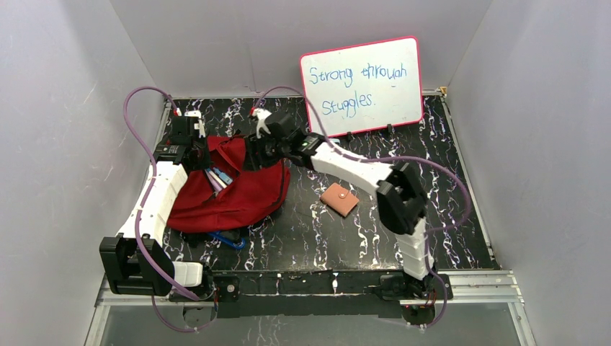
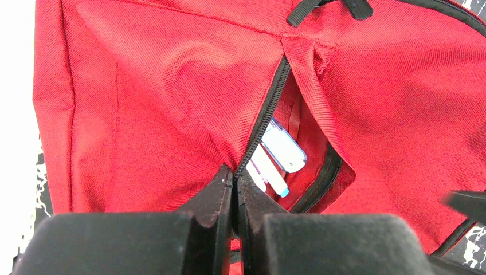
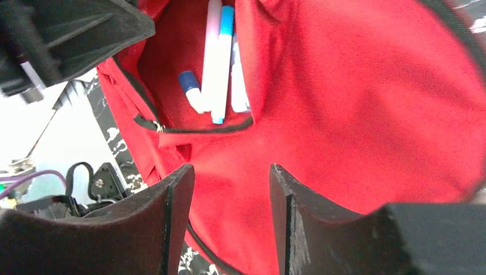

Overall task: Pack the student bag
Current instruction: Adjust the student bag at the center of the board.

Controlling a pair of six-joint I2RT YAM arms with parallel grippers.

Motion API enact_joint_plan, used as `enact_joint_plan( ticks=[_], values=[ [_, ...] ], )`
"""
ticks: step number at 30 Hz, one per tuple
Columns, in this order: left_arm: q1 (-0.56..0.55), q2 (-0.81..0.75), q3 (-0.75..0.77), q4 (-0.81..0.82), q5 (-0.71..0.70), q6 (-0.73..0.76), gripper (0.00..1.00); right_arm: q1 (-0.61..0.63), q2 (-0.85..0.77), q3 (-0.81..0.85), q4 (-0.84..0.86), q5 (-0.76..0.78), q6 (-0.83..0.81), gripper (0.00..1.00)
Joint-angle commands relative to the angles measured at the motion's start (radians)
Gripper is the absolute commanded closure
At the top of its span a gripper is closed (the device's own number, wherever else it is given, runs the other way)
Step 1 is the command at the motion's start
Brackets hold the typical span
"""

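I logged my left pincer (image 2: 235, 182) clamped on the zip edge of the student bag (image 1: 248, 196), which lay left of centre on the worktop (image 1: 317, 234), pens (image 2: 274, 172) inside; my right pincer (image 3: 230, 169), jaws apart above its fabric; tan wallet (image 1: 339, 199) to its right.

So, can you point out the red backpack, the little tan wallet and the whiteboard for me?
red backpack (image 1: 241, 196), top view, on its red front fabric.
tan wallet (image 1: 339, 199), top view, middle of its flap.
whiteboard (image 1: 362, 85), top view, on its white writing face.
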Motion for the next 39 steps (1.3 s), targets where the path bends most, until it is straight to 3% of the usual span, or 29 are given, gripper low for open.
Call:
enact_joint_plan(
  ticks=[1, 8, 15, 25, 36, 39],
  values=[
    [0.003, -0.037, 0.008, 0.010, 0.011, -0.003, 1.00, -0.024, -0.225, -0.129, 0.066, 0.157, -0.098, 0.39],
    [0.003, -0.032, 0.007, 0.020, 0.023, -0.003, 1.00, -0.057, -0.383, -0.316, 0.012, 0.297, -0.162, 0.29],
    [0.003, -0.021, 0.009, 0.027, 0.046, -0.004, 1.00, -0.108, -0.434, -0.418, -0.026, 0.298, -0.152, 0.23],
    [0.003, -0.004, 0.019, 0.030, 0.059, -0.009, 1.00, -0.161, -0.352, -0.447, 0.079, 0.048, 0.017, 0.21],
    [0.003, -0.012, 0.015, 0.030, 0.056, -0.016, 1.00, -0.177, -0.128, -0.315, 0.080, 0.026, 0.079, 0.22],
    [0.003, -0.010, 0.015, 0.030, 0.060, -0.021, 1.00, -0.181, -0.091, -0.284, 0.106, -0.034, 0.078, 0.28]
  ],
)
